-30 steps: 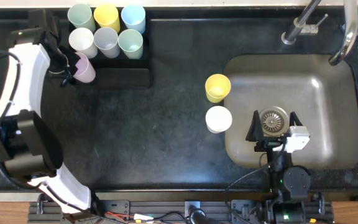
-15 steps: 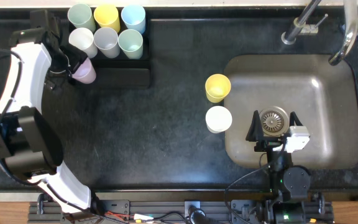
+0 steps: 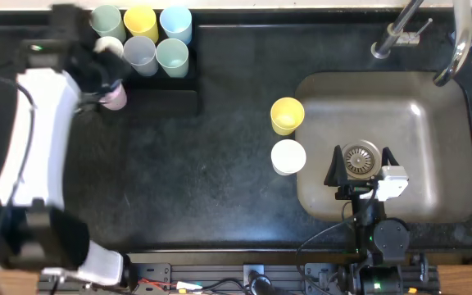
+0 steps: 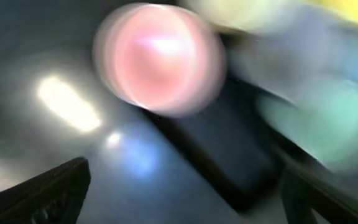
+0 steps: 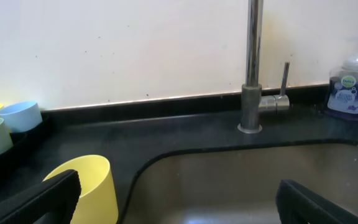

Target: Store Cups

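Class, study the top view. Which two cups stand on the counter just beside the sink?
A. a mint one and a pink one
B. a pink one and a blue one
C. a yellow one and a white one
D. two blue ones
C: the yellow cup and the white cup stand upright by the left rim of the sink.

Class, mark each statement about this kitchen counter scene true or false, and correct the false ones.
1. A yellow cup and a white cup stand on the counter beside the sink. True.
2. The right gripper holds the yellow cup. False: it is open over the sink, holding nothing.
3. The pink cup lies in the sink. False: it is at the rack, far from the sink.
4. The rack holds a blue cup. True.
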You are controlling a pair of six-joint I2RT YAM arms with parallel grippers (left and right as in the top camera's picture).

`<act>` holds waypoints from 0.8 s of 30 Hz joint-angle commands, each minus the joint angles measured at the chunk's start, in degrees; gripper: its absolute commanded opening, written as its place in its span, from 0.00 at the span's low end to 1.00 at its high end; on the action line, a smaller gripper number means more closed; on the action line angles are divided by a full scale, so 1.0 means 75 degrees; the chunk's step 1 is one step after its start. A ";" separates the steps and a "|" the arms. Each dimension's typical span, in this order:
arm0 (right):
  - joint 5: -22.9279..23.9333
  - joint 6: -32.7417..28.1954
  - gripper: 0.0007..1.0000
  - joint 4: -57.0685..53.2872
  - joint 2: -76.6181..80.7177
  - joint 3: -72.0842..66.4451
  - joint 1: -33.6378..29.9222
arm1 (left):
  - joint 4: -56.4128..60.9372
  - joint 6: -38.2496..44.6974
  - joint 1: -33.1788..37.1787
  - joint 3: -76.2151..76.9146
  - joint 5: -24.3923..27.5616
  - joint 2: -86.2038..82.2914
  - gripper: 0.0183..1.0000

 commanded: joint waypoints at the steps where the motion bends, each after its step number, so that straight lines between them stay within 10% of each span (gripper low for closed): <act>1: -0.0052 0.0029 1.00 0.0041 -0.0058 -0.0105 -0.0029 | 0.0775 0.0481 -0.2063 0.0131 -0.0697 -0.0023 1.00; 8: -0.0052 0.0032 1.00 0.0041 -0.0058 -0.0105 -0.0029 | 0.1935 -0.1026 -0.4071 0.0131 -0.0254 0.1008 1.00; 24: -0.0052 0.0029 1.00 0.0041 -0.0058 -0.0105 -0.0029 | 0.2396 -0.1422 -0.4631 0.0131 0.1078 0.2361 1.00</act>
